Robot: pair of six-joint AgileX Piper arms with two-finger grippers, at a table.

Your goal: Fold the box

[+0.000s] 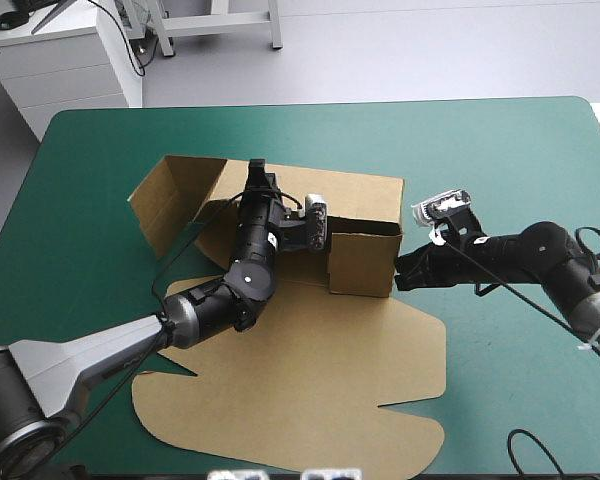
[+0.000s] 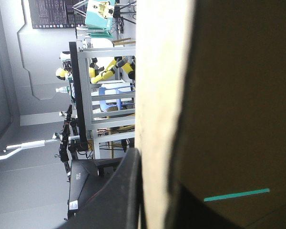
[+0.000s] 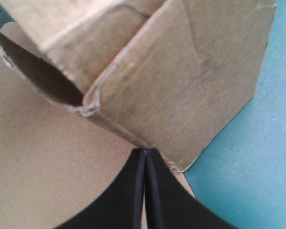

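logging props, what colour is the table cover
The cover is teal-green; the high view shows it best.

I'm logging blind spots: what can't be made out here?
High view: tips of the left gripper, lost at the back wall of the box; its arm covers the floor inside.
Left wrist view: the near wall blocks the rest.
Right wrist view: the box runs past the edges; the right gripper hides its corner's foot.

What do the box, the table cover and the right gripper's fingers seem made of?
The box looks like brown corrugated board, matte: its ragged edge looks layered, its faces creased. The cover seems a smooth, matte teal-green mat or cloth; no weave shows. The fingers of the right gripper look like smooth black plastic or rubber; which, I cannot tell.
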